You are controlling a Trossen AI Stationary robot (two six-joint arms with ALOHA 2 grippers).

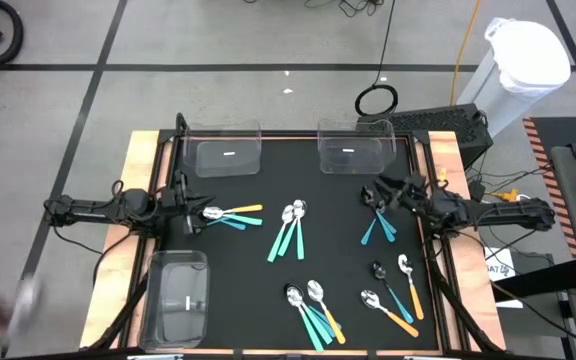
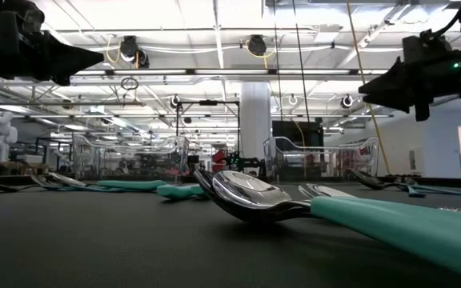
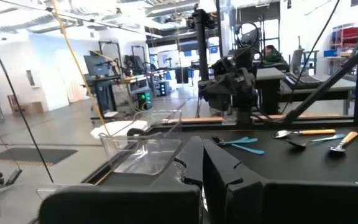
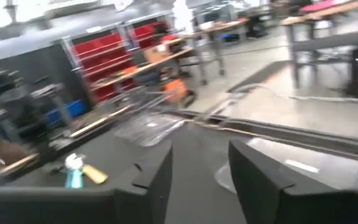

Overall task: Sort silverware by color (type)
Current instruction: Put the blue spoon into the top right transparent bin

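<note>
Spoons with shiny bowls and teal, light blue or orange handles lie in several clusters on the black mat. One cluster (image 1: 230,214) is by my left gripper (image 1: 193,208). A teal pair (image 1: 378,228) lies just near of my right gripper (image 1: 373,192). A group (image 1: 290,230) sits mid-mat and two groups (image 1: 313,308) (image 1: 396,290) toward the near edge. Both grippers hover above the mat, as the low view shows, and hold nothing. The left gripper (image 3: 204,149) is shut. The right gripper (image 4: 197,155) is open.
Three clear plastic bins stand on the table: two at the far edge (image 1: 223,155) (image 1: 353,150) and one at the near left corner (image 1: 178,295). Wooden rails (image 1: 128,190) border the mat. A white bin (image 1: 523,60) and cables are on the floor beyond.
</note>
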